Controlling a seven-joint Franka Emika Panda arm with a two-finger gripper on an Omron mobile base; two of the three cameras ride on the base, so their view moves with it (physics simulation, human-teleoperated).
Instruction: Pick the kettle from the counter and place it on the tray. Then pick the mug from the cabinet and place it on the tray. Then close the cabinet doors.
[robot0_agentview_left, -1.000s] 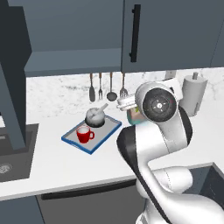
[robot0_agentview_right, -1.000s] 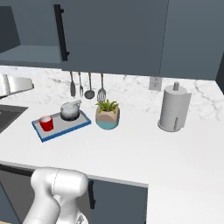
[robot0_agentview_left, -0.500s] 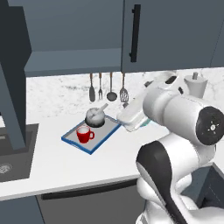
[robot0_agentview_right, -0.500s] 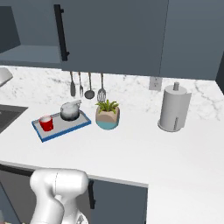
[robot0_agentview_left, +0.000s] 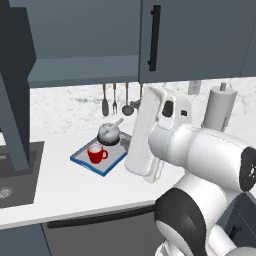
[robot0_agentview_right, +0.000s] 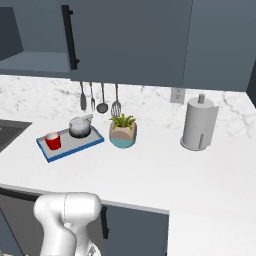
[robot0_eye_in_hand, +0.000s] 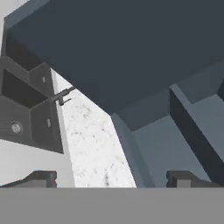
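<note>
The grey kettle (robot0_agentview_left: 109, 133) and the red mug (robot0_agentview_left: 96, 153) both stand on the blue-rimmed tray (robot0_agentview_left: 112, 163) on the marble counter (robot0_agentview_left: 70, 185). From the right base they show as kettle (robot0_agentview_right: 80, 127), mug (robot0_agentview_right: 52, 141) and tray (robot0_agentview_right: 75, 146). The cabinet's left door (robot0_agentview_left: 16, 100) hangs open, baring the inside (robot0_agentview_left: 82, 35); the right door (robot0_agentview_left: 195, 40) is shut. My gripper (robot0_eye_in_hand: 113, 179) is open and holds nothing. It looks up at the open door panel (robot0_eye_in_hand: 127, 48), with the cabinet's inside (robot0_eye_in_hand: 175, 135) beside it.
A dark sink (robot0_agentview_left: 12, 167) lies left of the tray. Utensils (robot0_agentview_right: 100, 97) hang on the backsplash. A potted plant (robot0_agentview_right: 122, 132) and a paper-towel roll (robot0_agentview_right: 199, 125) stand right of the tray. My white arm (robot0_agentview_left: 150, 135) rises in front of the tray's right side.
My arm has swung round, its hand now upright in front of the tray's right side in the left base view. Kettle, mug and tray have not moved. The gripper stays open.
</note>
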